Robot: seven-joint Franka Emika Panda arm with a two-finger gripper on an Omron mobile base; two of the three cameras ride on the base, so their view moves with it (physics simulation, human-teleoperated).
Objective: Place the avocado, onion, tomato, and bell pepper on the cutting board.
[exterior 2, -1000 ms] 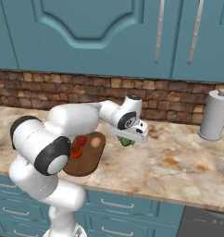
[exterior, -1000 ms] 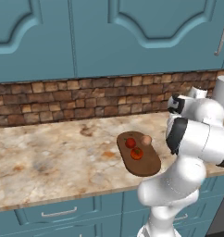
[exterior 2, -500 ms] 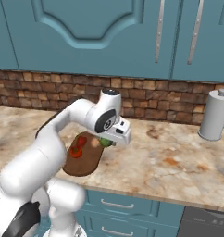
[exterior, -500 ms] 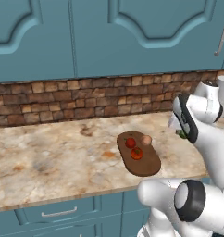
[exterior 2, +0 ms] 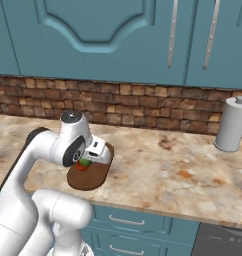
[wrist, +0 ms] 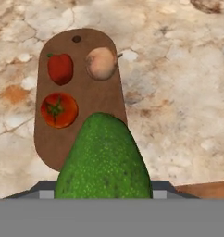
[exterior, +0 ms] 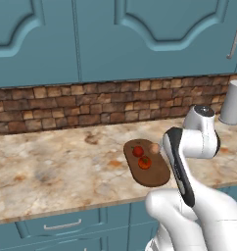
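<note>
In the hand view a bumpy green avocado [wrist: 104,159] sits large between my fingers, hiding the tips. My gripper [exterior 2: 92,156] is shut on it and hangs just above the near end of the dark brown cutting board [wrist: 93,97]. On the board lie a red bell pepper [wrist: 60,68], a tomato [wrist: 59,109] with a green calyx, and a tan onion [wrist: 101,63]. From the left base the board [exterior: 152,176] carries the pepper [exterior: 138,151], tomato [exterior: 145,162] and onion [exterior: 154,147], with my forearm beside them. From the right base the avocado [exterior 2: 86,162] shows under the hand, over the board [exterior 2: 93,177].
A paper towel roll [exterior 2: 232,125] stands at the back right of the marbled counter [exterior 2: 168,170], against the brick backsplash. Blue cabinets hang above and drawers run below the counter's front edge.
The arm has swung left with the avocado, from the counter to the right of the board to just above the board. The things on the board have not moved.
</note>
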